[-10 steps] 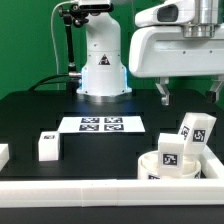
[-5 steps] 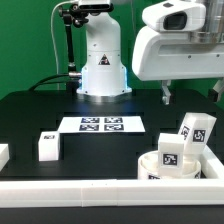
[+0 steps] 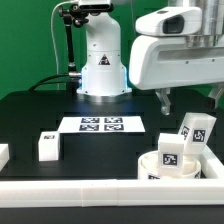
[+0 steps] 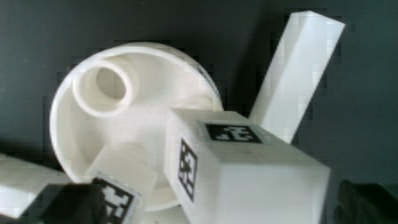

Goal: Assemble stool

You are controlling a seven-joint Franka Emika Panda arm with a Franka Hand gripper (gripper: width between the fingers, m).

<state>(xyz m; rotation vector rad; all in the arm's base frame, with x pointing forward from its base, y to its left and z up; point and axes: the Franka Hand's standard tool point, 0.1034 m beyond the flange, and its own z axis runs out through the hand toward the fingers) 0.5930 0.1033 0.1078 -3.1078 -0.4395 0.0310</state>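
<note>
Bright even overhead light, soft shadows, blurry low-resolution wrist view.

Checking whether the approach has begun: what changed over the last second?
The gripper came down a little toward the seat and the two legs on it, taking hold of nothing. The seat, those legs, the lone leg and the marker board stayed put.

Glossy white rounded arm shell (image 3: 175, 50), white domed base (image 3: 102, 60) with blue glow, dark fingers (image 3: 166, 97).
</note>
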